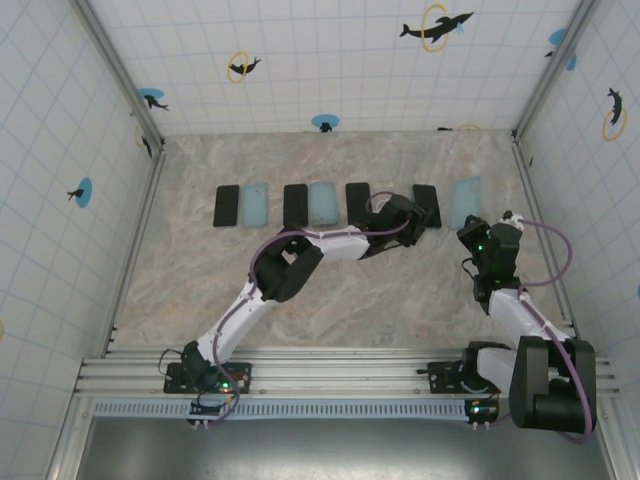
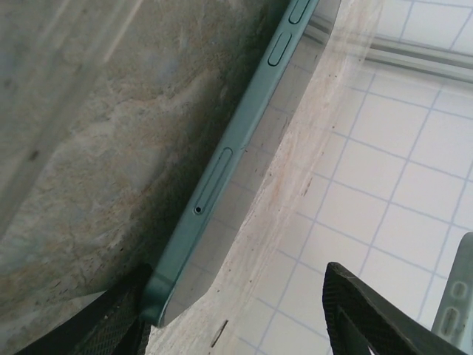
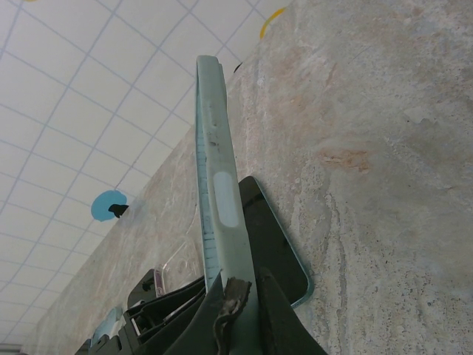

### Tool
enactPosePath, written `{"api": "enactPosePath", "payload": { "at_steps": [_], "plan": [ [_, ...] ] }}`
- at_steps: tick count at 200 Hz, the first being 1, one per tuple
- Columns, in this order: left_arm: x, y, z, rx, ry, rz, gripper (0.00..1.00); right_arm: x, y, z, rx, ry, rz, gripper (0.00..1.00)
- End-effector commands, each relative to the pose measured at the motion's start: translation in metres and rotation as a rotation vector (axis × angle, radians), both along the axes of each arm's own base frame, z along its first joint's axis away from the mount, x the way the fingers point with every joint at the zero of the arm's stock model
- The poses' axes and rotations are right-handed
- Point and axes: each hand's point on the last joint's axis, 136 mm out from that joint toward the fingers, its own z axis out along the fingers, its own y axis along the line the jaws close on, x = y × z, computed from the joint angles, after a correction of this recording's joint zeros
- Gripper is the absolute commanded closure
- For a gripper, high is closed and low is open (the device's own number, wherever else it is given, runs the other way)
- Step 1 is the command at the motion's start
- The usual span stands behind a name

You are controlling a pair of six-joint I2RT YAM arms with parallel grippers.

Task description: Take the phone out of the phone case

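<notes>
Phones (image 1: 226, 205) and cases (image 1: 255, 204) alternate across the table (image 1: 350, 300).

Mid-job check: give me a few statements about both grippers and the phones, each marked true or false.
1. The right gripper is shut on the pale case. True.
2. The left gripper is clamped shut. False: its fingers stand well apart.
3. The green-edged phone at the left gripper is bare, with its side buttons and tray slot exposed. True.
4. The dark phones are stacked in one pile. False: they lie flat in a row, with loose cases between them.
</notes>
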Motion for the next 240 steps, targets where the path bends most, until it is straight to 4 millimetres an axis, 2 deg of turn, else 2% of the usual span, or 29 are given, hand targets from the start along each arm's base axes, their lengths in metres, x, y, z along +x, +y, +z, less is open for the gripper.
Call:
{"api": "enactPosePath", "payload": {
  "at_steps": [1,49,101,141,144,146,150,182,199,221,240],
  "plan": [
    [-0.006,0.004,0.029,-0.001,0.029,0.024,0.38,0.0,-0.002,0.002,0.001,-0.018,-0.008,1.0],
    [-0.011,0.011,0.03,0.004,0.044,0.029,0.36,0.003,-0.003,-0.001,-0.028,-0.005,0.006,1.0],
    [-0.01,0.015,0.034,0.024,0.024,0.033,0.35,0.017,-0.002,-0.002,-0.055,-0.012,0.097,1.0],
    [-0.005,0.018,0.062,0.044,-0.097,0.001,0.34,0.036,-0.009,-0.018,-0.06,0.025,0.127,1.0],
    [-0.004,0.02,0.06,0.054,-0.105,-0.001,0.34,0.037,-0.009,-0.02,-0.053,0.028,0.135,1.0],
    [-0.004,0.021,0.077,0.038,-0.127,-0.001,0.34,0.038,-0.009,-0.021,-0.05,0.029,0.14,1.0],
    [-0.004,0.023,0.086,0.039,-0.147,-0.003,0.34,0.041,-0.01,-0.021,-0.043,0.028,0.144,1.0],
    [0.004,0.054,0.111,0.155,-0.295,-0.012,0.32,0.059,-0.015,-0.03,-0.051,0.048,0.165,1.0],
    [0.006,0.069,0.129,0.171,-0.385,-0.027,0.31,0.068,-0.014,-0.038,-0.054,0.07,0.187,1.0],
    [0.005,0.078,0.154,0.134,-0.52,-0.102,0.31,0.081,-0.012,-0.046,-0.04,0.086,0.227,0.99],
    [0.004,0.092,0.153,0.157,-0.551,-0.143,0.31,0.09,-0.011,-0.055,-0.033,0.101,0.243,0.99]
  ]
}}
